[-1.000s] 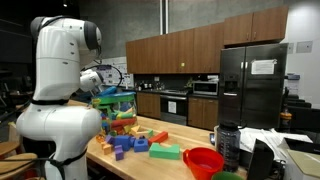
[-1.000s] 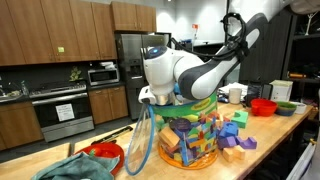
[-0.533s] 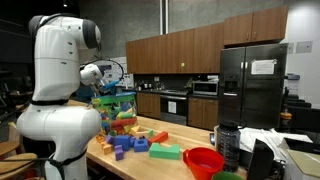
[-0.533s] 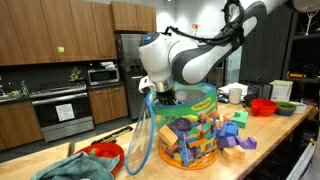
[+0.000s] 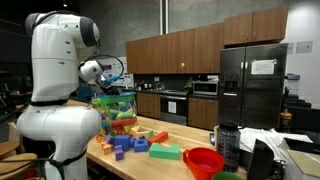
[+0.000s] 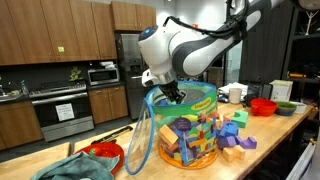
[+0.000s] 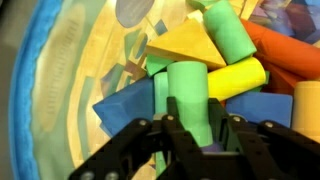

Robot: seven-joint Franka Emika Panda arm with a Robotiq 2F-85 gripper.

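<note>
**Wrist view.** The gripper (image 7: 192, 128) is clamping a green cylinder (image 7: 187, 85) between its two dark fingers (image 7: 158, 140), which are pressing on either side of the block's lower end. The cylinder is standing roughly upright in the grip and is hanging just above a heap of foam blocks. A yellow cylinder (image 7: 228, 78) is lying on its side immediately beside it, an orange wedge (image 7: 185, 47) is lying behind it, and a blue block (image 7: 125, 105) is lying below and to the side. A second green cylinder (image 7: 233, 35) and a red-orange block (image 7: 285, 50) are resting farther back in the heap. The curved clear wall of a tub (image 7: 40, 90) with a blue rim is enclosing the whole heap.

**Exterior views.** The arm is reaching down from above, and the gripper (image 6: 172, 93) is hovering over the open mouth of the tub (image 6: 205, 103), near the rim on the side of its blue-edged lid (image 6: 138, 140). The held cylinder is too small to make out here. The tub (image 5: 116, 98) is standing on a wooden table (image 5: 165, 135) and is holding many coloured blocks. Loose purple blocks (image 5: 125, 146) and a flat green block (image 5: 165, 152) are lying on the table beside the tub, and a red bowl (image 5: 203, 160) is sitting well apart from it, towards the table's end.
</note>
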